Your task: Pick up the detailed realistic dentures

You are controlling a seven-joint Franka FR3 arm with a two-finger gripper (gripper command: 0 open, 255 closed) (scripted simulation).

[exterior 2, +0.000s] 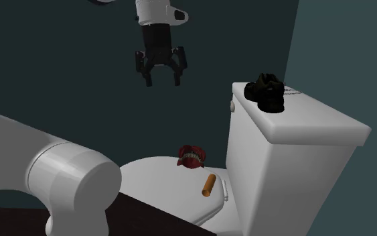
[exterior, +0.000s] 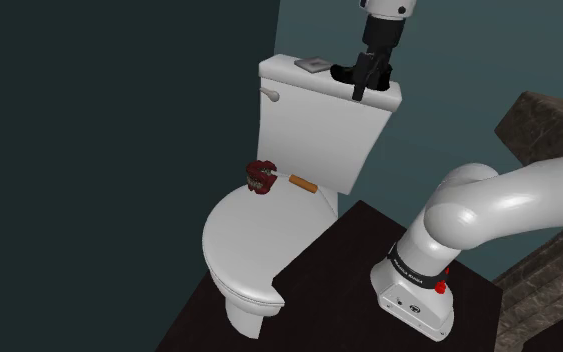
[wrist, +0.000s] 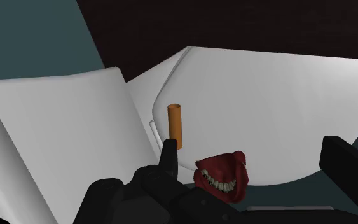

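The dentures (exterior: 261, 176), dark red gums with pale teeth, sit on the closed white toilet lid (exterior: 249, 240) near its hinge end. In the second exterior view the dentures (exterior 2: 191, 157) lie well below my gripper (exterior 2: 161, 79), which hangs open and empty, fingers pointing down. From the shoulder view the gripper (exterior: 360, 88) appears in front of the tank's top. Looking along the hand, the dentures (wrist: 222, 176) lie between the spread fingertips (wrist: 348, 167), far beneath them.
An orange cylinder (exterior: 302, 185) lies on the lid beside the dentures, toward the white tank (exterior: 319, 130). On the tank top rest a dark lumpy object (exterior 2: 266, 92) and a flat grey piece (exterior: 313, 64). The dark stand (exterior: 339, 280) adjoins the bowl. Dark teal walls surround.
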